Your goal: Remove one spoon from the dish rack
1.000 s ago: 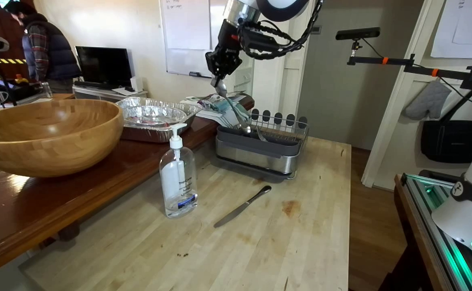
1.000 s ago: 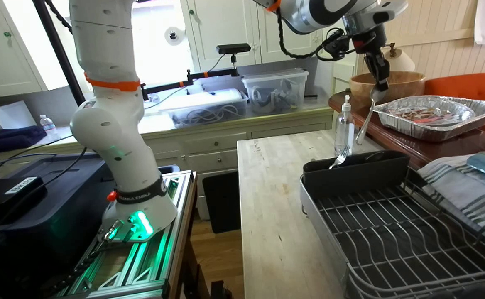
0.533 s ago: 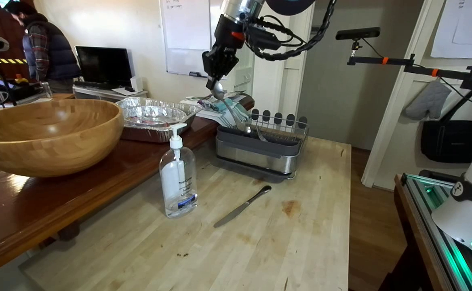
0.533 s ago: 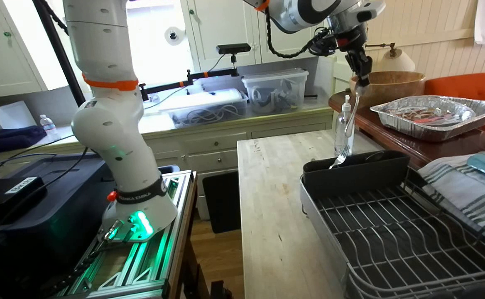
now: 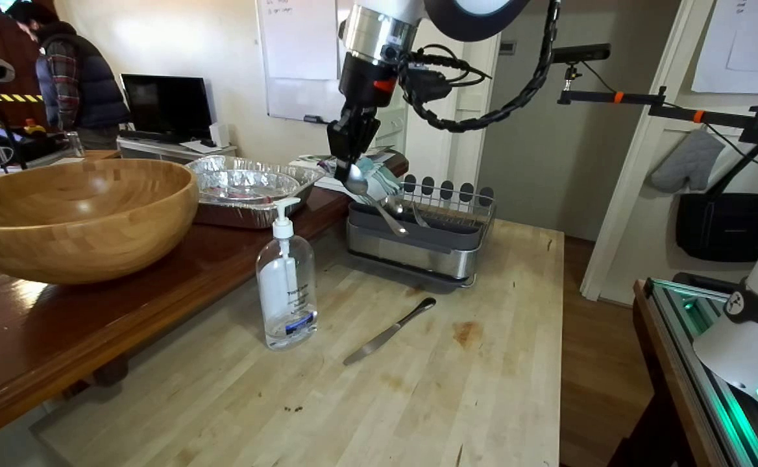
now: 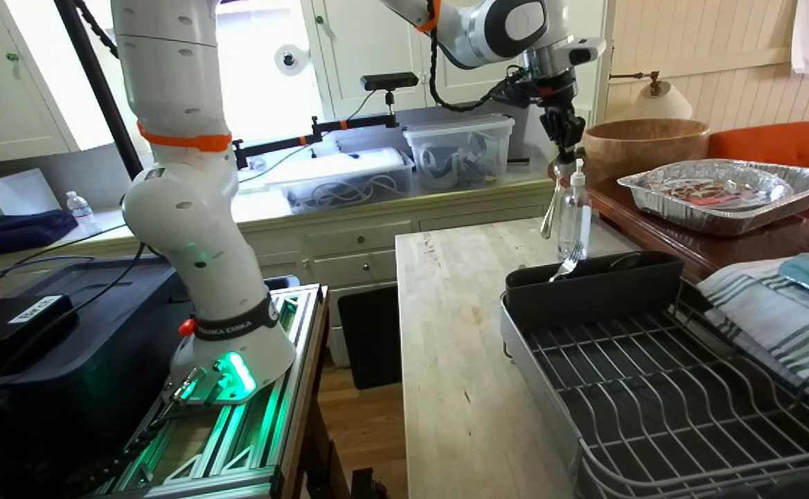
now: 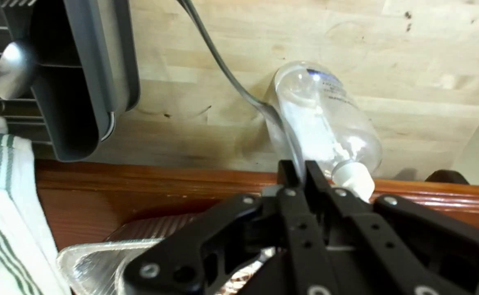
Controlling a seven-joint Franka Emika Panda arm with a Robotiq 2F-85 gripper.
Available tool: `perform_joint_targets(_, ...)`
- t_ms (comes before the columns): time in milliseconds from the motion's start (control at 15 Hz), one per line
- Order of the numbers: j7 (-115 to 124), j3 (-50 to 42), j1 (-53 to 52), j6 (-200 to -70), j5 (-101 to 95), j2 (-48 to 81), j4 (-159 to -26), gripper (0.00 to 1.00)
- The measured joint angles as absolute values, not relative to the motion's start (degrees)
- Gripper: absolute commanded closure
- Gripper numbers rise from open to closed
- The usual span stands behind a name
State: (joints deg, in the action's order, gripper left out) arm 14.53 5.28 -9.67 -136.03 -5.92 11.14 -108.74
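My gripper (image 5: 344, 170) is shut on the bowl end of a silvery spoon (image 5: 382, 214) and holds it in the air with the handle pointing down at a slant. In the wrist view the spoon (image 7: 231, 80) runs up from between the fingertips (image 7: 299, 170). In an exterior view the spoon (image 6: 552, 208) hangs beside the soap bottle (image 6: 576, 218), beyond the rack. The dish rack (image 5: 411, 250) stands on the light wood table, its wire part showing in an exterior view (image 6: 546, 395). Another spoon (image 7: 16, 69) and a fork (image 6: 569, 262) stand in its dark utensil holder (image 6: 605, 287).
The clear soap bottle (image 7: 334, 119) stands below and near my gripper. A knife (image 5: 389, 332) lies on the light table (image 5: 470, 389). A wooden bowl (image 5: 80, 220), foil trays (image 6: 737, 215) and a striped towel (image 6: 771, 305) are on the higher dark table alongside.
My gripper has come down and moved away from the foil trays, past the soap bottle, carrying the spoon. The spoon's handle has swung and is more slanted. The rack has not moved.
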Motion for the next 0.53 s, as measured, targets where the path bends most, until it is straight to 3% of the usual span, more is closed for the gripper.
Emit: perform_joint_targets(533,12.00,6.12,-11.28,-132.21,-7.89,14.92,-110.38,0.98)
